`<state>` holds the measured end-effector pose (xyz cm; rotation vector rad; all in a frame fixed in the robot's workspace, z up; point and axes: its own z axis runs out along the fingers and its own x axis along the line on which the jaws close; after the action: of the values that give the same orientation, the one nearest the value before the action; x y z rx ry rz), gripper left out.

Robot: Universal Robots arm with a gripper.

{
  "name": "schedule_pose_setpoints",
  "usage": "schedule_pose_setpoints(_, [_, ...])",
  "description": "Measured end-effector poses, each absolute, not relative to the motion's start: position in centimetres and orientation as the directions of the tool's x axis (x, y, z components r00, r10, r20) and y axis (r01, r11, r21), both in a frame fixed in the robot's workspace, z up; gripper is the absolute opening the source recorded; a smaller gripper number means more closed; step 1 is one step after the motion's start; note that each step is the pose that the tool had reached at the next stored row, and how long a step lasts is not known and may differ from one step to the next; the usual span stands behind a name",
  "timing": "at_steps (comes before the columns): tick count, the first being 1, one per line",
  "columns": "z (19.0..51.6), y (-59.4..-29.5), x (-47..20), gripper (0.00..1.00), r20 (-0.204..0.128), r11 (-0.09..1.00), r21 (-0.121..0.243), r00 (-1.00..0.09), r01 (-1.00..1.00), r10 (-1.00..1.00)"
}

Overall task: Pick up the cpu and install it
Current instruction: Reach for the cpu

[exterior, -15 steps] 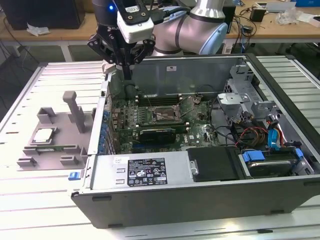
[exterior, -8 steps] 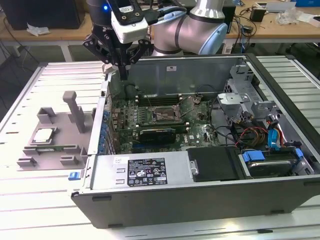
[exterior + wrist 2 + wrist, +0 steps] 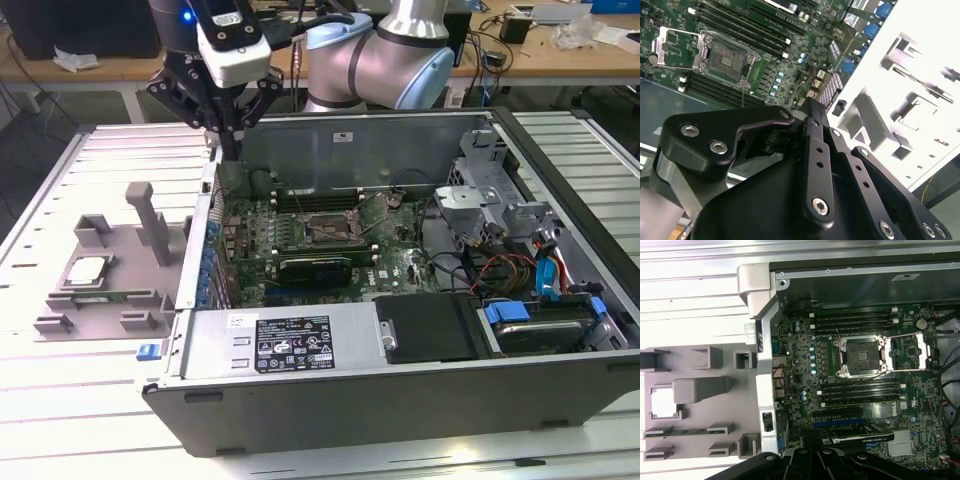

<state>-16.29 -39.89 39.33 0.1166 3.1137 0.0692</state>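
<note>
My claw (image 3: 230, 150) hangs above the computer case (image 3: 400, 410), over its wall on the exterior view's left, my 2 fingers (image 3: 815, 165) pressed together with nothing between them. The cpu (image 3: 88, 270) lies flat in a square recess of the grey fixture tray (image 3: 125, 270) outside the case, well apart from me. On the motherboard the socket (image 3: 328, 228) stands open.

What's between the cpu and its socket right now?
The case's side wall stands between the cpu, lying in the grey tray, and the socket. The socket lies open; nothing visible sits over it.
</note>
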Motion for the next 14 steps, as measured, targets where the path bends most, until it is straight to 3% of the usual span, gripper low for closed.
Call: schedule_pose_setpoints(14, [39.3,-39.9,-17.8,0.11,-0.023,0.996,0.045,-0.997,0.074,0.075])
